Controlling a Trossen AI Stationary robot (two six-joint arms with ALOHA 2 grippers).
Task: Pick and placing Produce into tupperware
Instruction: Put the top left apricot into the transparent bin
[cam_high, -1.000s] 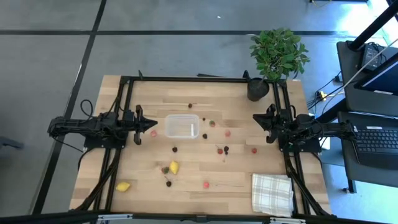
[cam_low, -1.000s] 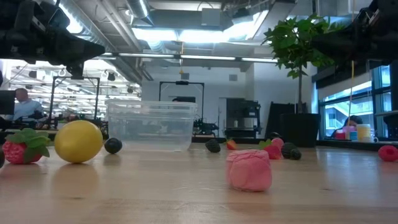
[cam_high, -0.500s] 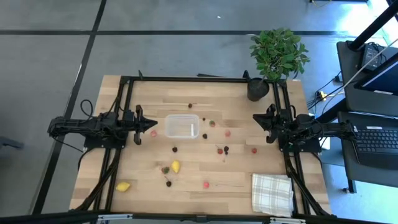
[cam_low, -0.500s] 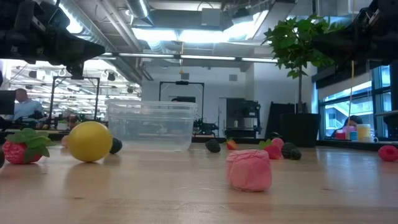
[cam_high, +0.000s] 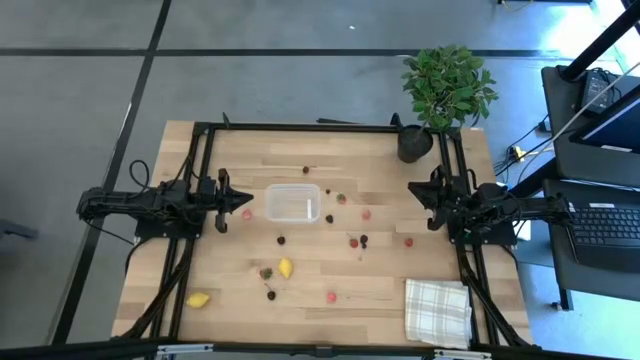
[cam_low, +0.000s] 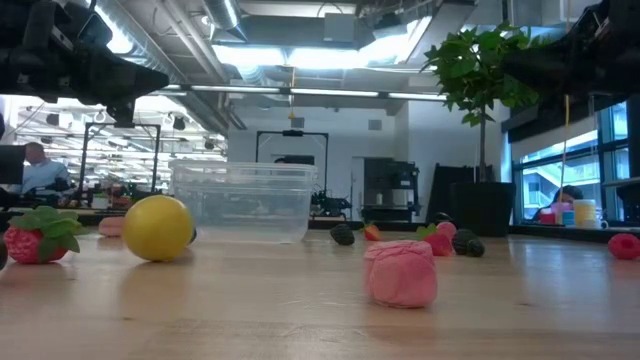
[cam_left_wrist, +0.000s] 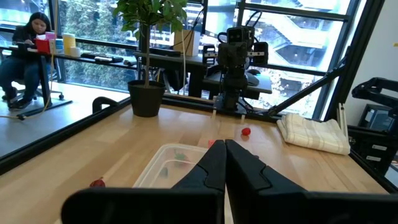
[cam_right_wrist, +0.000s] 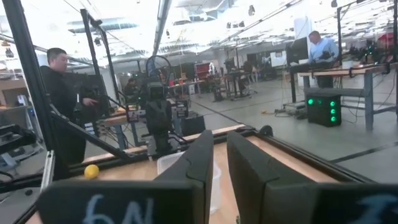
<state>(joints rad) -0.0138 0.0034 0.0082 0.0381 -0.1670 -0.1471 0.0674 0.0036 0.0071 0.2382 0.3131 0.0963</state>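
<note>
The left gripper (cam_high: 221, 200) hung at the left edge of the wooden table (cam_high: 240, 160), level with the clear tub (cam_high: 293, 202) and just left of it. Its fingers (cam_left_wrist: 214, 165) were pressed together and held nothing. The right gripper (cam_high: 413, 191) sat at the right side of the table, below the potted plant (cam_high: 444, 88). Its fingers (cam_right_wrist: 202, 155) stood a narrow gap apart and held nothing.

The tub stood at centre frame in the high view. From the left wrist view, berries beyond it showed through its clear wall; it was empty. Red and dark berries (cam_high: 355, 240) lay scattered right of and below the tub. One lemon (cam_high: 286, 267) lay below the tub; a second lemon (cam_high: 198, 299) lay near the lower left corner. A checked cloth (cam_high: 438, 311) occupied the lower right corner.
</note>
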